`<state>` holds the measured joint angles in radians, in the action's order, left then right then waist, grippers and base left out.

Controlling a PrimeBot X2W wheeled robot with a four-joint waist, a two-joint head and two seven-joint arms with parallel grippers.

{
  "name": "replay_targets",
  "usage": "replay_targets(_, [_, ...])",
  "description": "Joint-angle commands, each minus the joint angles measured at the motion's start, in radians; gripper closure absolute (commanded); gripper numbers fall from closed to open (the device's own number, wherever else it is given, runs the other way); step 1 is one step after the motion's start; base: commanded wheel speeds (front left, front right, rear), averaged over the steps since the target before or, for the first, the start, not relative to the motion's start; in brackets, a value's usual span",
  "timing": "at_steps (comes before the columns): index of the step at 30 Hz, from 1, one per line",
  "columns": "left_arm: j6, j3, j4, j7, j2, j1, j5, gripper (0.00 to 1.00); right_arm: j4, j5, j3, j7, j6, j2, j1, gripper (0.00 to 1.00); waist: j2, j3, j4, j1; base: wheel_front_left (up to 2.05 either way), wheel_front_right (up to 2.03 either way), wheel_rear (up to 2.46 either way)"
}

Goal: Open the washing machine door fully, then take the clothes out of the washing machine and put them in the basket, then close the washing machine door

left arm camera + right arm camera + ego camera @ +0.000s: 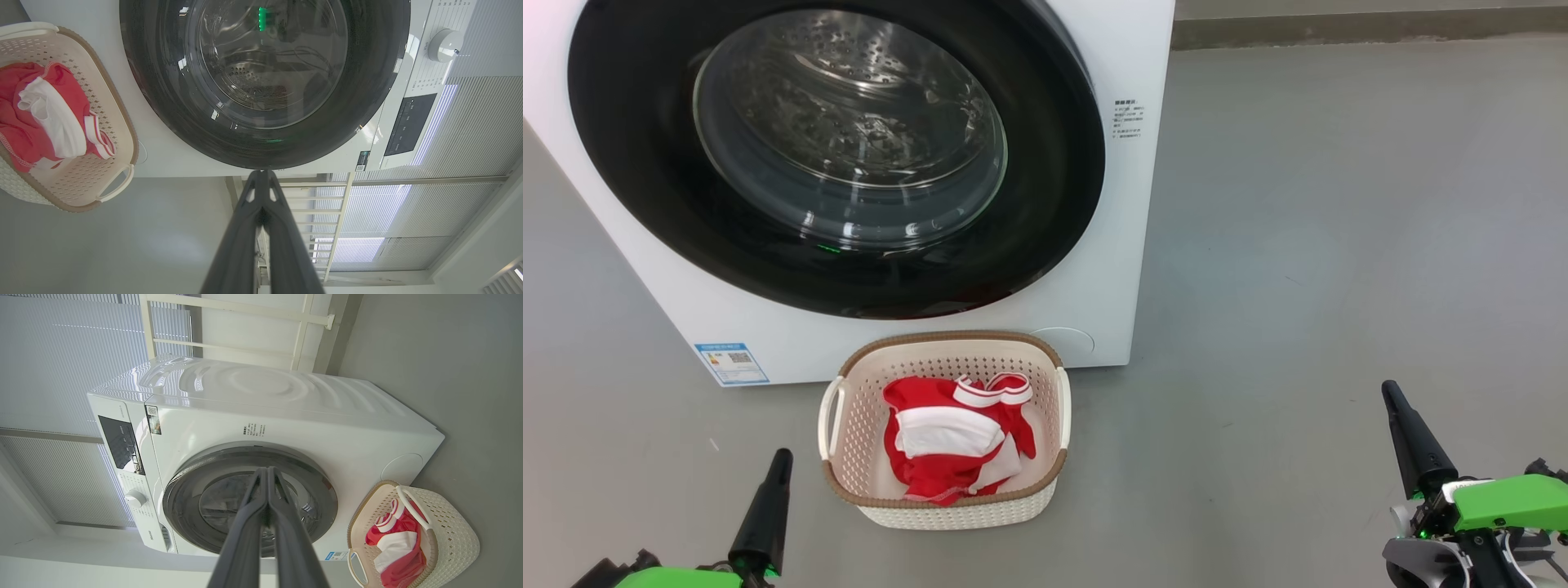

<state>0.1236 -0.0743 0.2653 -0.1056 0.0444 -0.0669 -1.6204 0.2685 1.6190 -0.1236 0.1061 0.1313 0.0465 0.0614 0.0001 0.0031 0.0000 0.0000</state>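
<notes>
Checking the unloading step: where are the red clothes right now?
In the head view the clothes lie inside the basket on the floor, lower centre, just in front of the washing machine.

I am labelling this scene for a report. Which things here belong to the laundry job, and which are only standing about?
Job: washing machine, door, clothes, basket.
Not needed: control knob, blue label, window blinds, white railing.

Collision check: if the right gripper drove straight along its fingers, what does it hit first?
Probably the large round glossy black washing machine door; the shut right gripper lines up with it in the right wrist view. Depth unclear.
</notes>
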Motion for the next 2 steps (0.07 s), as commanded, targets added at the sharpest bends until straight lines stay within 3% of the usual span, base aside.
replay_targets(1, [0.007,-0.037,-0.020,-0.006,0.008,-0.041,0.010,1.00,-0.024,-0.008,0.013,0.005,-0.001,0.007,0.046,1.00,-0.0001,0.000,0.000,0.0000,0.00,0.00,0.00])
replay_targets(2, [0.007,-0.037,-0.020,-0.006,0.008,-0.041,0.010,1.00,-0.024,-0.008,0.013,0.005,-0.001,0.007,0.046,1.00,-0.0001,0.000,0.000,0.0000,0.00,0.00,0.00])
